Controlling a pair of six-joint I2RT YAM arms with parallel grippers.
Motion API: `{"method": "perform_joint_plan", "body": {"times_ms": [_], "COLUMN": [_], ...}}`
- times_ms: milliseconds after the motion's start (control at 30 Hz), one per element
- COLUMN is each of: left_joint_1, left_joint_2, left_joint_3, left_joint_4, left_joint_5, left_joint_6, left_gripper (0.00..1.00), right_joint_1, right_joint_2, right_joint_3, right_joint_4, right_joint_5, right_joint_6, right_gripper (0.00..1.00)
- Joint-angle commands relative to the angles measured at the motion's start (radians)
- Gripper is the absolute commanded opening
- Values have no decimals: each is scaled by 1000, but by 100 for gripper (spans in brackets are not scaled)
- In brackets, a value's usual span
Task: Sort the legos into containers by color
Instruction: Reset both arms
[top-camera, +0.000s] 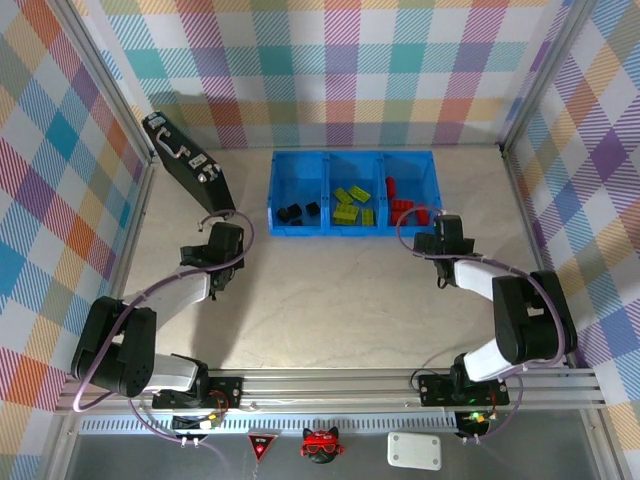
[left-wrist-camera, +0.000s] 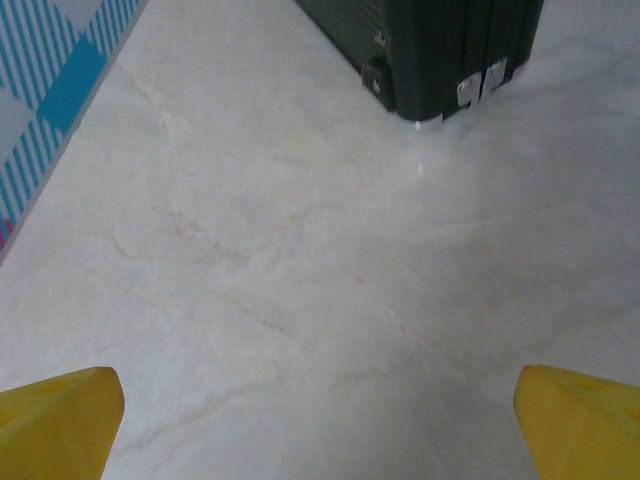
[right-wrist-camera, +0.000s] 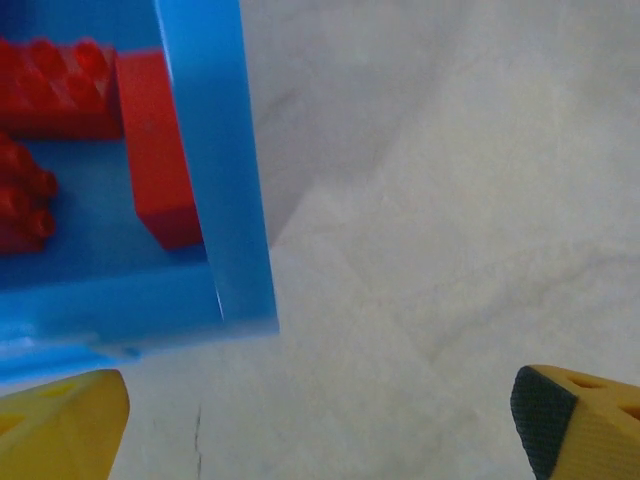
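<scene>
My left gripper (left-wrist-camera: 320, 432) hangs low over the pale marbled tabletop (left-wrist-camera: 250, 250). Its yellow fingertips (left-wrist-camera: 60, 420) are spread wide, with only bare table between them. Just ahead of me stands the near corner of the black hard case with silver latches (left-wrist-camera: 450, 50). From above, that case lies at a slant along the left wall, well apart from the bricks.

My right gripper (right-wrist-camera: 320, 430) is also spread wide and holds nothing. It sits just beside the front right corner of the bright blue plastic tray of three adjoining compartments (right-wrist-camera: 215, 150), without touching it. Past that corner wall I see red studded bricks (right-wrist-camera: 60, 90) lying on the blue floor. A smooth red block (right-wrist-camera: 155, 150) rests against the inside of the right wall.

In the top view the tray stands at the far middle of the table. The tiny black cube bricks (top-camera: 293, 212) are in its left compartment, the lime green bricks (top-camera: 350, 205) in the middle one, and the red ones in the right one. Each colour I can make out keeps to its own compartment.
</scene>
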Motion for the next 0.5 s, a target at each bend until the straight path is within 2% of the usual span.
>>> {"method": "perform_joint_plan", "body": {"times_ms": [0, 133, 167, 233, 400, 467], "left_joint_1": [60, 108, 114, 132, 181, 188], "left_joint_2": [60, 119, 138, 177, 177, 213], "left_joint_3": [-33, -52, -57, -36, -125, -169], "left_joint_4": [289, 478, 519, 503, 657, 785], "left_joint_5": [85, 238, 270, 311, 491, 510], "left_joint_6": [76, 83, 97, 89, 90, 98], "left_gripper": [100, 100, 100, 100, 100, 100], "right_joint_1": [-6, -10, -27, -42, -80, -105], "right_joint_2": [-49, -69, -53, -9, -16, -2], "right_joint_3": [-52, -152, -150, -168, -191, -198], "right_joint_4": [171, 412, 418, 501, 517, 533], "right_joint_5": [25, -46, -78, -137, -286, -341], "right_joint_6": [-34, -137, -124, -134, -137, -125], "right_gripper": [99, 99, 99, 99, 99, 99]}}
